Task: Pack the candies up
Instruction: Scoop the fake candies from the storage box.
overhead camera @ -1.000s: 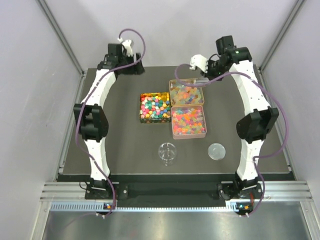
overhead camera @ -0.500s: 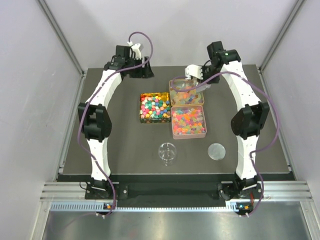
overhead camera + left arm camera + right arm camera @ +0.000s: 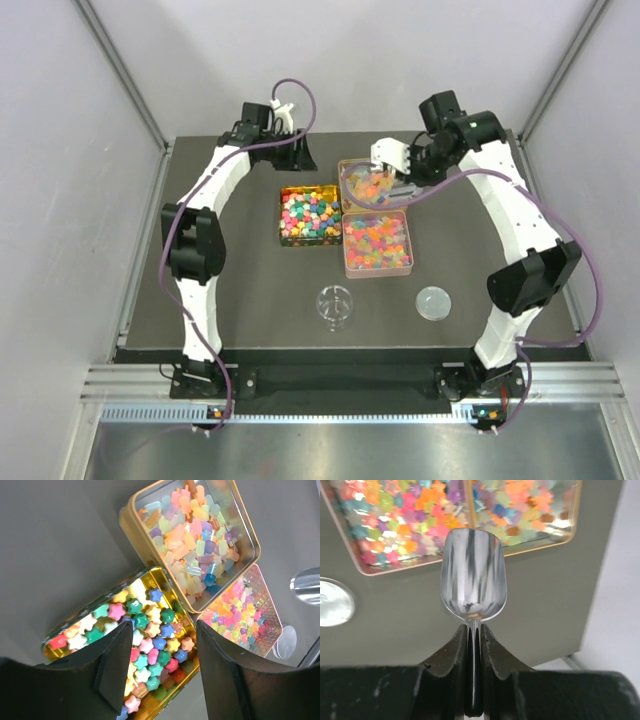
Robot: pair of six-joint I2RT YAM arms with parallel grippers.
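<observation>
Left fingers (image 3: 116, 667): spread apart with nothing between them. They hang over the back of the counter (image 3: 250, 290), just behind the gold tin (image 3: 309, 188).
Right fingers (image 3: 454, 655): pressed tight on the thin handle of a metal scoop (image 3: 473, 575).
Scoop: the bowl points away from the wrist and shows bright, streaked metal. In the wrist view it lies across the edge where two tins meet. In the top view it is held over the far tin (image 3: 131, 522). Whether it touches anything there, I cannot tell.
Candies (image 3: 308, 215): all sit in three open tins at mid-counter.
Gold tin: holds opaque star pieces in pink, green, blue, yellow and white. It is the leftmost tin and touches the other two at its right side.
Far tin: holds pale translucent pieces shaped like ice lollies, and its inside walls are mirror-like.
Near tin (image 3: 378, 273): holds translucent star gummies, mostly orange and pink. It sits edge to edge with the far tin.
Jar (image 3: 334, 305): clear glass, upright, on the counter near the tins and apart from them.
Lid (image 3: 433, 301): a round silver disc lying flat to the right of the jar, apart from it.
</observation>
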